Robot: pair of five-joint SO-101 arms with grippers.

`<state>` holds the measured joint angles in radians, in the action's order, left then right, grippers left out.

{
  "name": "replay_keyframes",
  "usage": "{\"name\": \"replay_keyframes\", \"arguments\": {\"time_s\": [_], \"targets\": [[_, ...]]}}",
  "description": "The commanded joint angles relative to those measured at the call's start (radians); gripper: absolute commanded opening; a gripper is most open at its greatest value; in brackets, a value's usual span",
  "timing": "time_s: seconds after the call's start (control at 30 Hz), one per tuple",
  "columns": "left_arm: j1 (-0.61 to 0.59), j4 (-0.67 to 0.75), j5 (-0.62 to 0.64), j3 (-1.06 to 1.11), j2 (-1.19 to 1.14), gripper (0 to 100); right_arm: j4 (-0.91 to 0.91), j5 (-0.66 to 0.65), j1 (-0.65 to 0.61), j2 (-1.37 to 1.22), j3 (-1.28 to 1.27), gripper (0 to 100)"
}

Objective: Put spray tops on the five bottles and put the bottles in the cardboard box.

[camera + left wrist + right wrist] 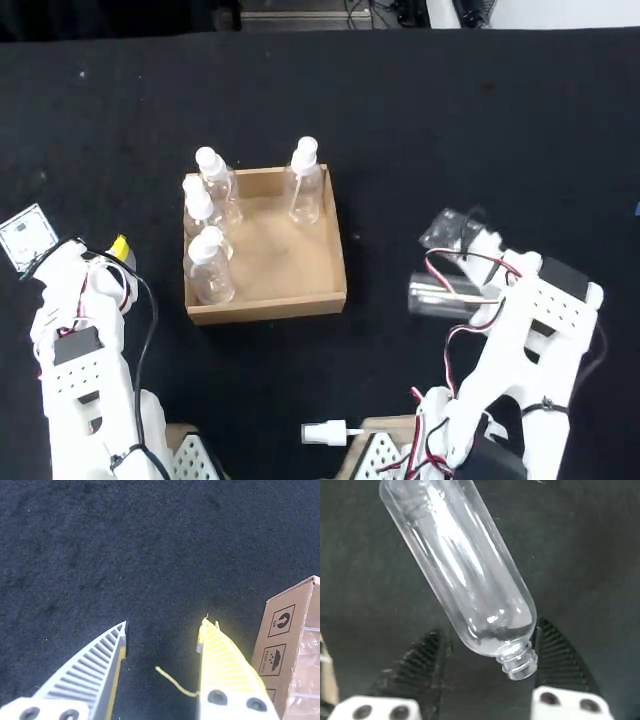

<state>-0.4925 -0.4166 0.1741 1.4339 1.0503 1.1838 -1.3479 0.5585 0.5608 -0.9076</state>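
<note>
Between the dark ribbed fingers [420,670] of the right gripper [490,630] lies a clear plastic bottle with no top [460,565]. Its threaded neck is close beside one finger, with a gap at the other. The claw is partly open around it. From above, the right gripper [445,265] and this bottle [445,297] sit at about four o'clock from the square brown cardboard box [265,303], near it but apart.

The left gripper [164,625], one finger grey and one yellow, is also partly open and holds nothing. It hangs over the black table cloth [450,120] just beside the box, at about nine o'clock.

Inside the box, three topped clear bottles [200,210] stand upright along the nine o'clock wall. A fourth topped bottle [305,190] stands in the one o'clock corner.

A loose white spray top [325,433] lies on its side at six o'clock from the box, well apart from it.
</note>
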Motion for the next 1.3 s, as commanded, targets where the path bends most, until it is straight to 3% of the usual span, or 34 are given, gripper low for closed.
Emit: {"name": "replay_keyframes", "arguments": {"time_s": [0.0, 0.13, 0.33, 0.47, 0.6, 1.0, 1.17, 1.27], "targets": [[-0.012, 0.02, 0.002, -0.008, 0.017, 21, -0.021, 0.239, 0.025, -0.008, 0.062, 21.6], [-0.012, 0.02, 0.002, -0.007, 0.017, 21, -0.018, 0.373, 0.025, -0.01, 0.054, 26.1], [-0.012, 0.02, 0.002, -0.007, 0.017, 21, -0.017, 0.407, 0.02, -0.01, 0.045, 41.0], [-0.012, 0.021, 0.002, -0.007, 0.017, 21, 0.075, 0.393, -0.015, -0.01, 0.107, 39.3], [-0.012, 0.023, 0.002, -0.007, 0.017, 21, 0.17, 0.247, -0.115, -0.015, 0.137, 38.8], [-0.012, 0.023, 0.002, -0.007, 0.017, 21, 0.17, 0.293, -0.163, -0.392, 0.305, 38.9], [-0.012, 0.023, 0.002, -0.007, 0.017, 21, 0.092, 0.298, -0.161, -0.467, 0.317, 38.6], [-0.012, 0.023, 0.002, -0.007, 0.017, 21, 0.048, 0.299, -0.135, -0.521, 0.321, 32.2]]}}
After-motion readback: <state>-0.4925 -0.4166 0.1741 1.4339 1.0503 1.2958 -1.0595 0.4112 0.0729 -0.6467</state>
